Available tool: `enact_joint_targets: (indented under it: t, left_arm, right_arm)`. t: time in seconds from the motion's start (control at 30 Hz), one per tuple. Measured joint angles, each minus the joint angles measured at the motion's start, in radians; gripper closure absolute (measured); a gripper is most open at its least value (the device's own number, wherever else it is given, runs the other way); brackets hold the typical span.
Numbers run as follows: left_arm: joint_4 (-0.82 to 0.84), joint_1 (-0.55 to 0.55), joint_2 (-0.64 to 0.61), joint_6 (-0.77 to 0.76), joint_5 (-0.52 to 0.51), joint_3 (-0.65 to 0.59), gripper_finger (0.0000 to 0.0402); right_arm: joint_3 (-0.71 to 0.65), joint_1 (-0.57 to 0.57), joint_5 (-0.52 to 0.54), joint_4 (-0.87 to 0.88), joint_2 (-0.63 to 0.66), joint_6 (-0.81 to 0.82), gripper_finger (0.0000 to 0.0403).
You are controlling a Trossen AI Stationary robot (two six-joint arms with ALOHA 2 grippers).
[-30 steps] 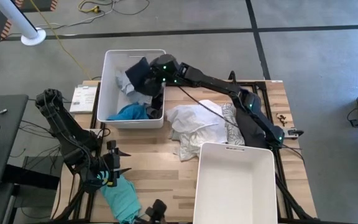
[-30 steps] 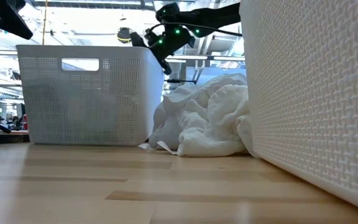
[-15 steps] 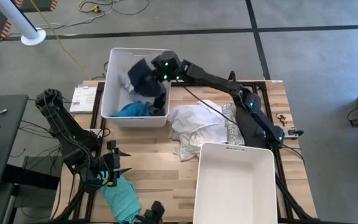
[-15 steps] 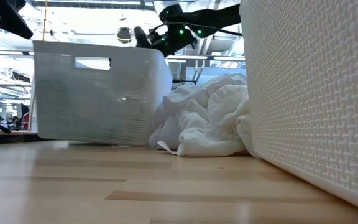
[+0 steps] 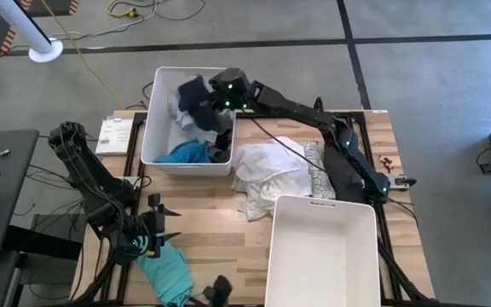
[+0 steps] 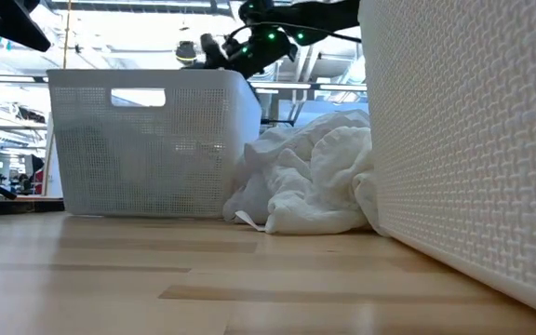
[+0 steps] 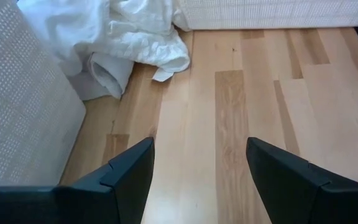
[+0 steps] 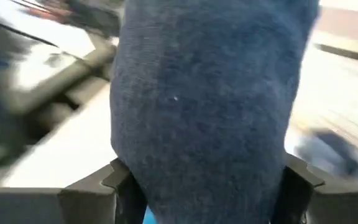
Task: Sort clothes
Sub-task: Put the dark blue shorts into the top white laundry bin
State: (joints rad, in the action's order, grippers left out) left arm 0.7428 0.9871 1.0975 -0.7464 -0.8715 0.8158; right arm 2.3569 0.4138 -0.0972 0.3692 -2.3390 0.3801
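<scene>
Tabletop point(image 5: 211, 226) of pale wood planks stands on grey concrete floor point(image 5: 416, 77). Right end effector point(image 5: 216, 101) grips a dark grey garment point(image 8: 204, 106) over the far white bin point(image 5: 155, 102). Left end effector point(image 7: 197, 180) hovers open, empty, near a teal garment at the table's left.

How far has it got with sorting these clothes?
Partway. Done: the far bin already holds a teal garment and some pale fabric. In hand: the right gripper holds a dark grey garment over that bin. Left: the white pile, a patterned piece, a dark one and a teal one by the idle left gripper. The near bin looks empty.
</scene>
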Motion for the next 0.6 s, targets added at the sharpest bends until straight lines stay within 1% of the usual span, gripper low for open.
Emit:
enact_joint_targets:
  t: [0.03,0.07,0.13,0.27,0.43,0.47,0.5,0.57,0.6]
  left_arm:
    - [0.000,0.000,0.000,0.002,0.000,0.000,0.0152]
    - [-0.002,0.000,0.000,0.005,0.000,0.000,0.0152]
    - [-0.001,0.000,0.000,0.005,0.000,0.000,0.0152]
    - [0.000,0.000,0.000,0.005,0.000,0.000,0.0152]
    - [0.000,0.000,0.000,0.012,0.000,0.000,0.0152]
    - [0.000,0.000,0.000,0.012,0.000,0.000,0.0152]
    - [0.000,0.000,0.000,0.011,0.000,0.000,0.0152]
    - [0.000,0.000,0.000,0.007,0.001,0.000,0.0152]
    - [0.000,0.000,0.000,0.007,0.001,0.000,0.0152]
  right_arm:
    - [0.000,-0.004,0.069,0.033,0.001,-0.030,0.0135]
    - [0.000,-0.005,0.105,0.052,0.002,-0.074,0.0135]
    - [-0.002,-0.011,0.095,0.057,0.001,-0.142,0.0133]
    - [0.000,-0.015,0.055,0.019,0.001,-0.190,0.0117]
    - [0.000,-0.021,0.039,0.023,-0.002,-0.176,0.0080]
    - [0.000,-0.018,0.029,0.022,-0.002,-0.161,0.0073]
    - [0.000,-0.012,-0.003,0.024,-0.002,-0.140,0.0067]
    - [0.000,0.004,-0.112,0.033,-0.002,-0.094,0.0057]
    - [0.000,0.011,-0.134,0.050,-0.002,-0.085,0.0055]
